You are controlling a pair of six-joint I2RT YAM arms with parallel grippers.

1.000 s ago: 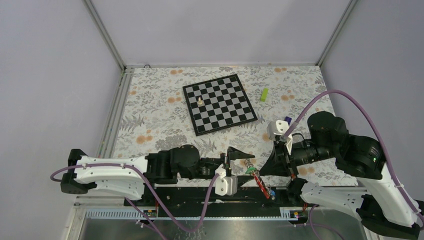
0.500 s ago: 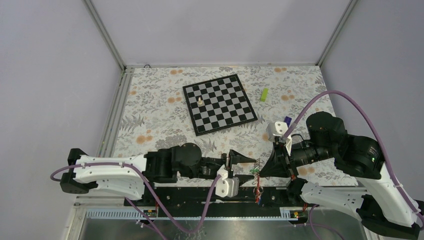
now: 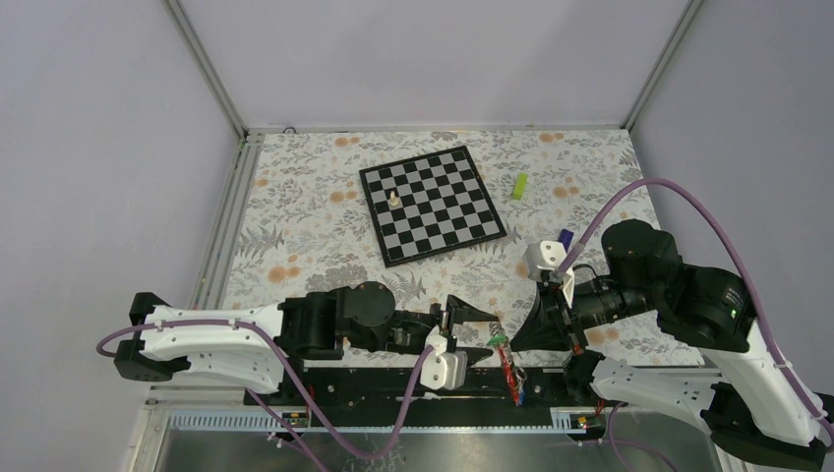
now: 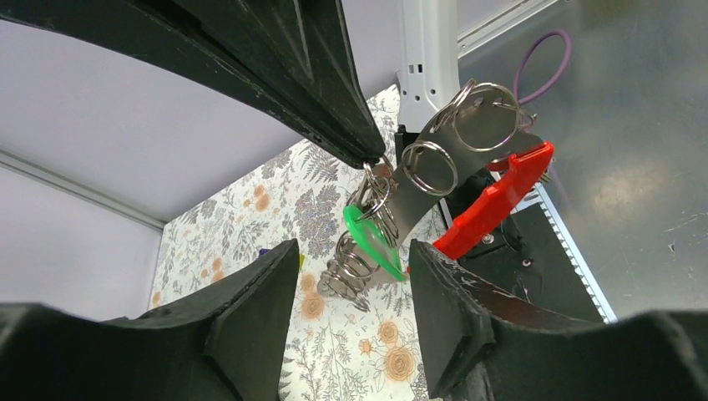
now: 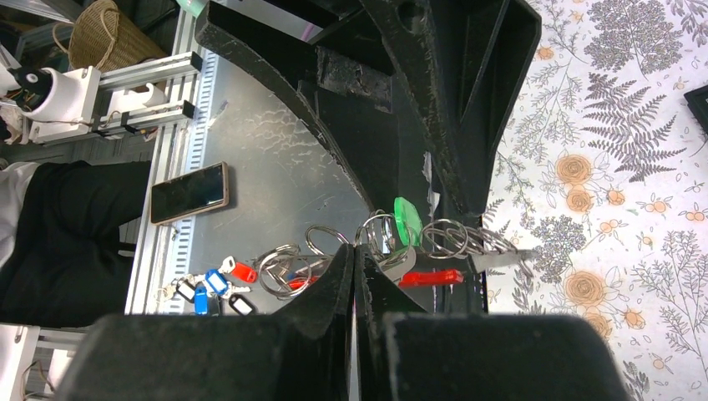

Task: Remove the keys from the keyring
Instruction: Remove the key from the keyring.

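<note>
Has drawn the left gripper (image 3: 492, 334) narrower than a second ago, with the keyring (image 4: 377, 188) pinched in the closed right gripper (image 5: 355, 255) alone, aloft over the tabletop's (image 3: 295, 216) near edge, well apart from the chessboard (image 3: 433, 204). No key off yet; green-headed key (image 4: 371, 242) threaded on. Likely to snag on red strap (image 4: 493, 200), spare rings (image 4: 430, 167).

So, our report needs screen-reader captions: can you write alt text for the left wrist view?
The right tool, shut, dangles the keyring with a green-headed key and red tag between the fingers of the open left tool, above a floral table.
</note>
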